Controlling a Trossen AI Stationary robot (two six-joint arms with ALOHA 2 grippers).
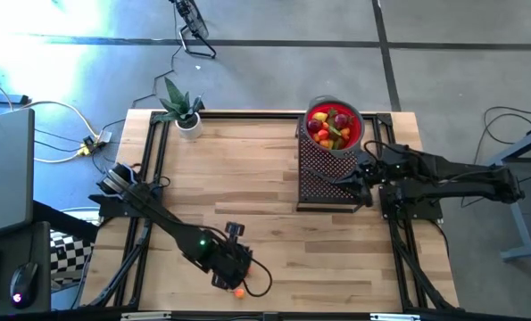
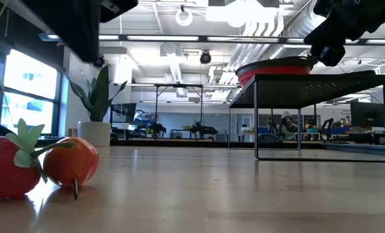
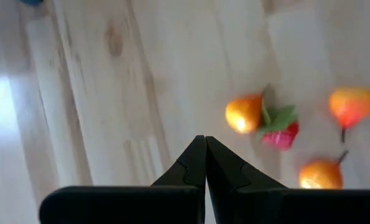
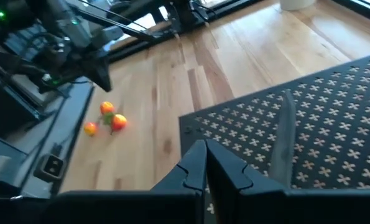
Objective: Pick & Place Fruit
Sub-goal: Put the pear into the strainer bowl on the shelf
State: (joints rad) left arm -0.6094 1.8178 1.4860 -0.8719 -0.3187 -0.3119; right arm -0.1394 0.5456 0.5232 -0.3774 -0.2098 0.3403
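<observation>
Several small toy fruits lie loose on the wooden table near its front edge: an orange one (image 3: pixel 244 113), a red strawberry (image 3: pixel 281 134) with green leaves, and two more orange ones (image 3: pixel 352 104) (image 3: pixel 320 174). My left gripper (image 3: pixel 205 144) is shut with nothing in it, pointing down at the bare wood just beside them (image 1: pixel 233 280). More fruit fills the red bowl (image 1: pixel 335 127), which stands on a black perforated rack (image 1: pixel 327 178). Above the rack, my right gripper (image 4: pixel 204 148) is shut too (image 1: pixel 352 176).
A potted green plant (image 1: pixel 183 111) stands at the far left corner of the table. A long grey strip (image 4: pixel 283 146) lies on the rack's top. In the low view the strawberry (image 2: pixel 8 165) and an orange fruit (image 2: pixel 72 162) sit close to the camera.
</observation>
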